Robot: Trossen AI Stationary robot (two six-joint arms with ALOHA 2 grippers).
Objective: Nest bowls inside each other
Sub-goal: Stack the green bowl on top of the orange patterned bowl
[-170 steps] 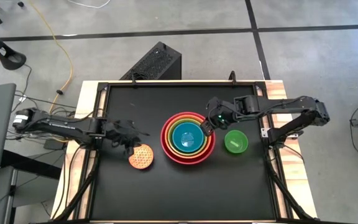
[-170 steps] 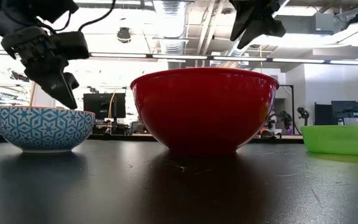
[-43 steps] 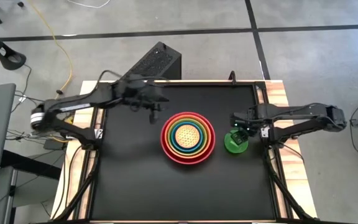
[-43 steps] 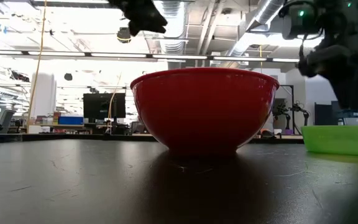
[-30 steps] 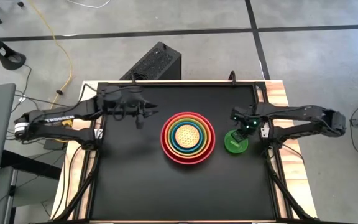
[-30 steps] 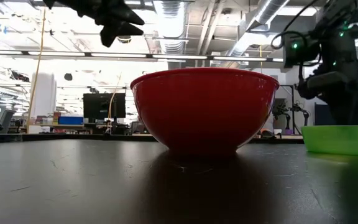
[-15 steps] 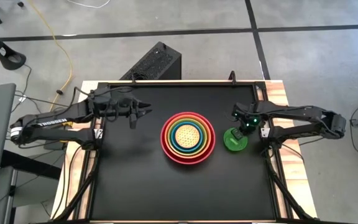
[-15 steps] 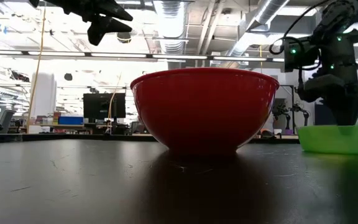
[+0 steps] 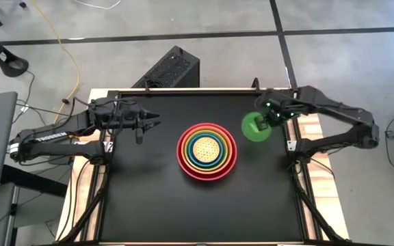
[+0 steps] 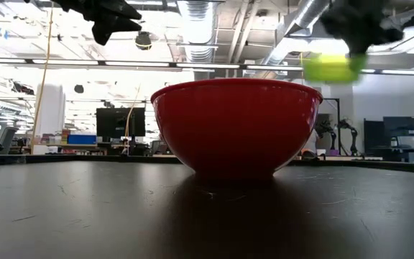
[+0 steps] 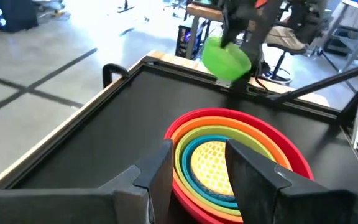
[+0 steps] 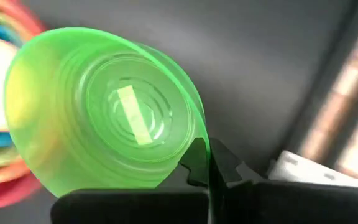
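A red bowl stands mid-table with orange, lime green, blue and dotted yellow bowls nested inside it. To its right, a small green bowl hangs in the air with my right gripper shut on it. My left gripper hovers open, high above the table left of the stack, pointing toward it with nothing between its fingers. My right gripper pinches the green bowl's rim between its two fingers, at one spot on its edge. The fingers come from above, pointing steeply down. The bowl is lifted clear of the table and hangs tilted beside the fingers.
The black table top has free room on the near side and on the left. Wooden rails run along its left and right edges. A dark box sits on the floor beyond the far edge.
My right gripper has taken hold of the green bowl, which stood on the table right of the stack, and has risen with it; the bowl is now lifted clear and tilted. My left gripper has drawn back toward the table's left edge.
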